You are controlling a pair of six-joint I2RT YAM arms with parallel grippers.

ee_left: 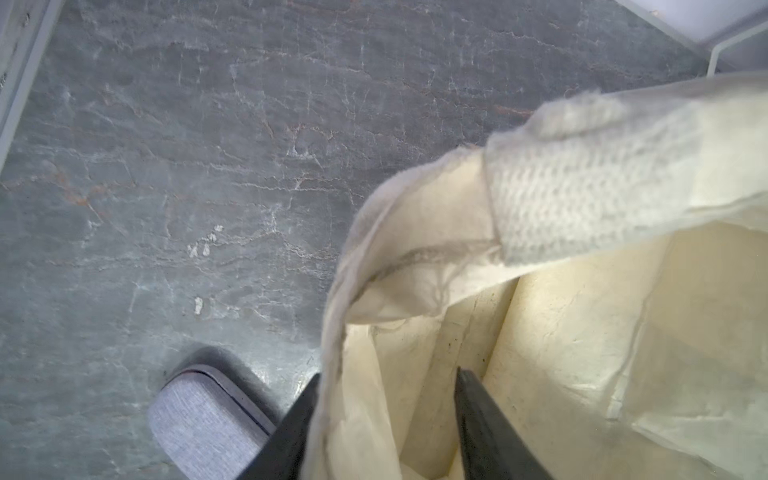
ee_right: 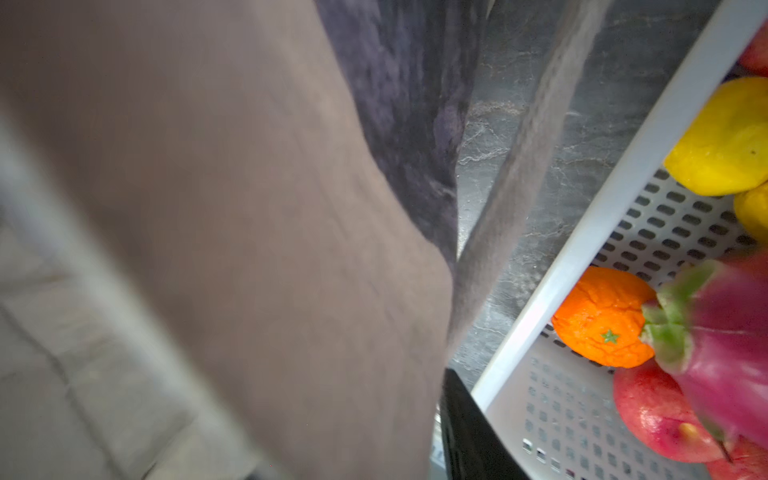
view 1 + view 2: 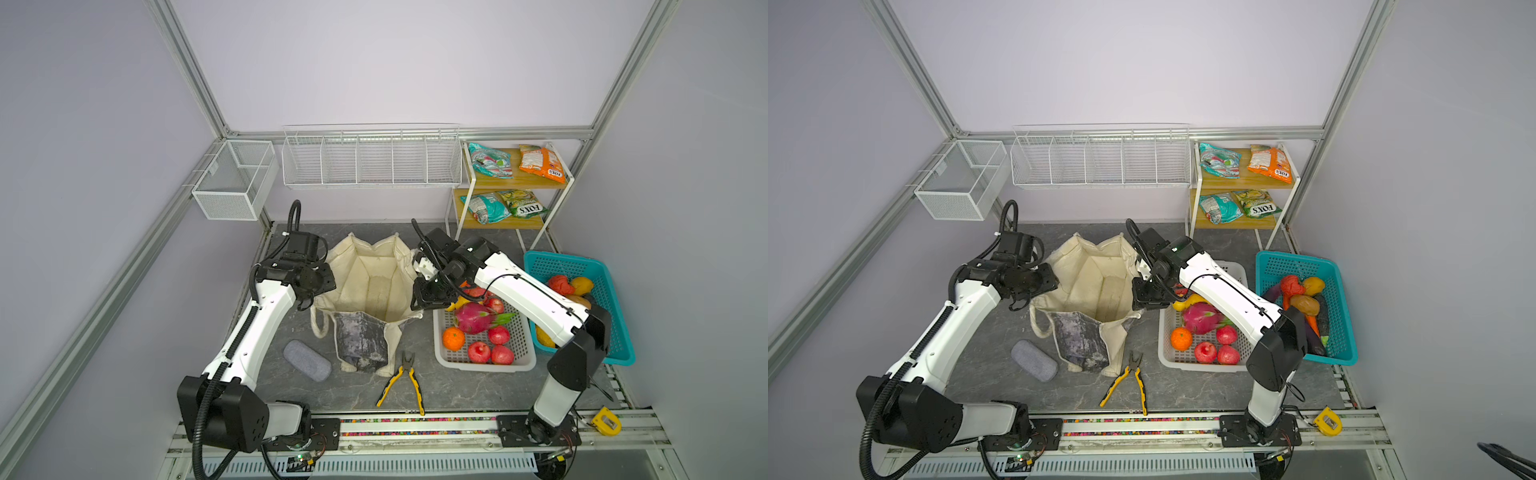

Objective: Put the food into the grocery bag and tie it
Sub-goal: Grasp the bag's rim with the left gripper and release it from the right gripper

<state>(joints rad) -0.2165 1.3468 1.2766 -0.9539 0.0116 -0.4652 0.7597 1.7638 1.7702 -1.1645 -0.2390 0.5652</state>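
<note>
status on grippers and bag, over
Left gripper astride cream canvas tote's left rim, jaws apart. Right gripper at right rim, grip unclear. Tote empty; fruit in white perforated plastic basket. Nothing in the mouth's way.

The grocery bag (image 3: 370, 282) is cream canvas, and its front panel (image 3: 359, 340) is mottled dark grey. The table (image 3: 449, 386) is grey stone with pale veins. Right of centre, a white basket (image 3: 486, 365) dotted with holes shows a pink dragon fruit (image 3: 473, 318) with green tips, an orange (image 3: 453, 338), red apples (image 3: 478, 352) and a yellow fruit (image 2: 723, 141). At far right is a teal basket (image 3: 619, 332). Upper right lie a teal packet (image 3: 490, 161) and an orange packet (image 3: 542, 163). The pliers (image 3: 409, 362) have yellow-and-black handles. The case (image 3: 306, 360) is speckled grey.
</note>
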